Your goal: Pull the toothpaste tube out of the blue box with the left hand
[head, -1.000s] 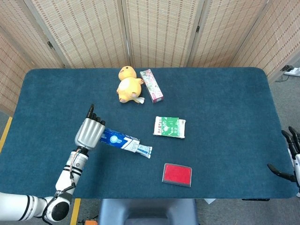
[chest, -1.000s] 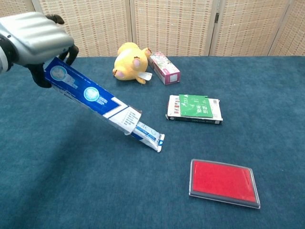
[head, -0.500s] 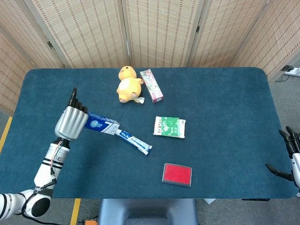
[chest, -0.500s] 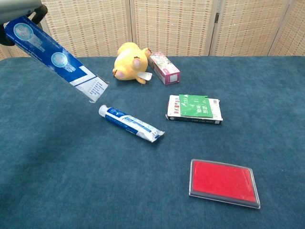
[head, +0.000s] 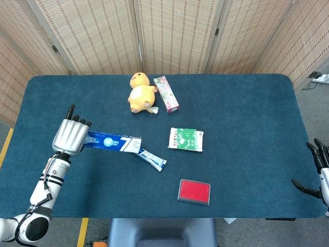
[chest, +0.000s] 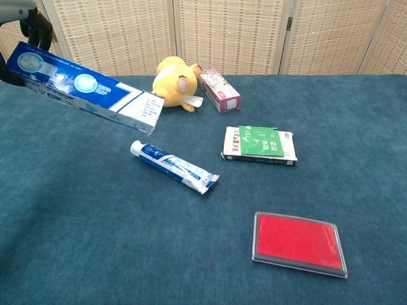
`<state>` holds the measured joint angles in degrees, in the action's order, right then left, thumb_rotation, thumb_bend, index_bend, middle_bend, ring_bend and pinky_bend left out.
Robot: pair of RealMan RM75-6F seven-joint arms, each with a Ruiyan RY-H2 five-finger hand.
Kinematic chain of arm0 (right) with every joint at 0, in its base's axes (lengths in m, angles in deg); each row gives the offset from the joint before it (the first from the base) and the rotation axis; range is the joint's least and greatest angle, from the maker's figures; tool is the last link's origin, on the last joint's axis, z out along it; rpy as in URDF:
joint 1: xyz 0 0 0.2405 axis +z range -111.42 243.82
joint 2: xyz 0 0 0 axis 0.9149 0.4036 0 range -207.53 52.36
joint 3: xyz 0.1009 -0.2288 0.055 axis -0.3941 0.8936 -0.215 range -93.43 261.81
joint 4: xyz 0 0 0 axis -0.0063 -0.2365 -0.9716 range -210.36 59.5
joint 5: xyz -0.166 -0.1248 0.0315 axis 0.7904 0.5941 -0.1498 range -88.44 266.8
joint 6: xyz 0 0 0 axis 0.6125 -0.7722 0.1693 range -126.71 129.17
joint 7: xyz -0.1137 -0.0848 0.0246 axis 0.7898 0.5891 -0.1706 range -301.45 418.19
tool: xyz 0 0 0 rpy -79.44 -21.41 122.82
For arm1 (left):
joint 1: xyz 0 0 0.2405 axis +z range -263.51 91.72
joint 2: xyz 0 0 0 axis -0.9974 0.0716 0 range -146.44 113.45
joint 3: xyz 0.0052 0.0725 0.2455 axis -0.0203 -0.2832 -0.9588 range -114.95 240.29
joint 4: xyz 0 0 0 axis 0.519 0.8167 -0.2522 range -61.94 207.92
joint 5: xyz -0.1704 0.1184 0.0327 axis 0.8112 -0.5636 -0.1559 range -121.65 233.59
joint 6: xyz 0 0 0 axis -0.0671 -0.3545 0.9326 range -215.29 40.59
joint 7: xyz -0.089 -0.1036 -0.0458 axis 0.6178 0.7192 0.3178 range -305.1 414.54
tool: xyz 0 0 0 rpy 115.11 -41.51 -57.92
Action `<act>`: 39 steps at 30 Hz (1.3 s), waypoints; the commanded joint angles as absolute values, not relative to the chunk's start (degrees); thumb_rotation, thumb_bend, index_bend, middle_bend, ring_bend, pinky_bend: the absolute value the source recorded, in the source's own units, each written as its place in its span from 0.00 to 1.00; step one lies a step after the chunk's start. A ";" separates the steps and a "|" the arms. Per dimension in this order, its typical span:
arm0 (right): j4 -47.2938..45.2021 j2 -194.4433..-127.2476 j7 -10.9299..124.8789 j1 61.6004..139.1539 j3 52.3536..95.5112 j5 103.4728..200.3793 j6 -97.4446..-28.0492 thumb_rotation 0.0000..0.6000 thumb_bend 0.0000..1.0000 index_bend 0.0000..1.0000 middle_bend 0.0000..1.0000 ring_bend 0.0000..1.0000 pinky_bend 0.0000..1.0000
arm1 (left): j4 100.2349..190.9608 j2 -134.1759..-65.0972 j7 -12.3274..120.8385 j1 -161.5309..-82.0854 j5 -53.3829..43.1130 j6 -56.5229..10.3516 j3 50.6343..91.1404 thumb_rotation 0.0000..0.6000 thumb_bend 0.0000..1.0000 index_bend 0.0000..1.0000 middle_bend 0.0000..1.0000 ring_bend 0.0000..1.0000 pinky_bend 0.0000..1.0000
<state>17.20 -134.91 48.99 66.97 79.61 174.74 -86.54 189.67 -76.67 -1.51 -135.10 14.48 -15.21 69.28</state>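
Note:
My left hand (head: pixel 70 136) grips one end of the long blue box (head: pixel 114 143) and holds it in the air above the table, its open end toward the middle; in the chest view the blue box (chest: pixel 82 88) hangs at the upper left with the left hand (chest: pixel 28 25) mostly cut off. The blue and white toothpaste tube (chest: pixel 173 166) lies free on the blue cloth, outside the box, cap to the left. In the head view the toothpaste tube (head: pixel 153 160) shows just past the box's open end. My right hand (head: pixel 317 168) sits at the table's right edge, fingers apart, holding nothing.
A yellow plush toy (head: pixel 140 93) and a pink floral box (head: pixel 166 93) lie at the back. A green and white packet (head: pixel 186 139) rests right of the tube. A red flat case (head: pixel 194 191) lies near the front edge. The table (head: pixel 247 108) is covered in dark blue cloth.
The left hand lifted the blue box up and to the left, and the toothpaste tube slid out onto the table. The box now tilts closer to level. The right hand has barely moved.

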 commanded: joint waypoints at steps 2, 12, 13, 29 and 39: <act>17.22 -134.93 49.01 66.97 79.59 174.74 -86.60 1.00 0.20 0.00 0.00 0.00 0.00 | 187.55 -75.70 8.84 -133.24 18.16 -23.03 70.70 1.00 0.18 0.50 0.52 0.32 0.08; 17.33 -135.03 49.52 67.02 79.62 174.73 -86.54 1.00 0.20 0.00 0.00 0.00 0.00 | 174.21 -88.15 20.99 -129.05 9.97 -27.94 66.43 1.00 0.18 0.47 0.51 0.31 0.10; 17.33 -135.02 49.42 67.00 79.62 174.79 -86.61 1.00 0.20 0.00 0.00 0.00 0.00 | 173.65 -88.77 21.05 -129.02 10.52 -28.36 66.21 1.00 0.17 0.42 0.46 0.29 0.10; 17.69 -135.45 51.92 67.53 79.80 174.62 -85.62 1.00 0.20 0.00 0.00 0.00 0.00 | 176.62 -87.32 24.64 -125.99 5.76 -25.53 63.74 1.00 0.14 0.00 0.00 0.00 0.00; 19.06 -137.44 59.58 68.97 80.00 173.56 -83.09 1.00 0.20 0.00 0.00 0.00 0.00 | 167.59 -84.89 42.12 -112.07 -18.98 -12.05 56.16 1.00 0.15 0.00 0.00 0.00 0.00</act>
